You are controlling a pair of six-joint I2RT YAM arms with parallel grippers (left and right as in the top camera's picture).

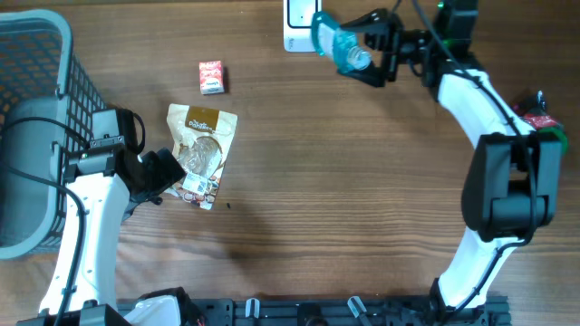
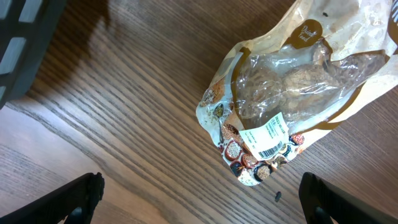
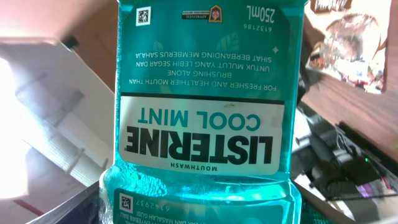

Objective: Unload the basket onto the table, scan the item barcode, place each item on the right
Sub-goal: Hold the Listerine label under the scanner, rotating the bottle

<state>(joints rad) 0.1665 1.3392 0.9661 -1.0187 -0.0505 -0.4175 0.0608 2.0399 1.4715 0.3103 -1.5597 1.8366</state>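
A basket point(image 1: 80, 86) stands at the table's point(image 1: 344, 199) far-left corner. To its right a small carton point(image 1: 211, 77) lies near the far edge, with a snack pouch point(image 1: 201, 145) just in front of it and the left gripper point(image 1: 175, 178) over the pouch's near-left end. At the middle of the far edge sits a boxy device point(image 1: 295, 25), and just to its right the mouthwash bottle point(image 1: 344, 47) hangs above the table in the right gripper point(image 1: 373, 56), well apart from the packet point(image 1: 535, 116) at the right edge.

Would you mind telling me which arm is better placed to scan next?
Right. The right hand grips the mouthwash bottle beside the white scanner, while the left hand hangs open over the snack pouch, holding nothing.
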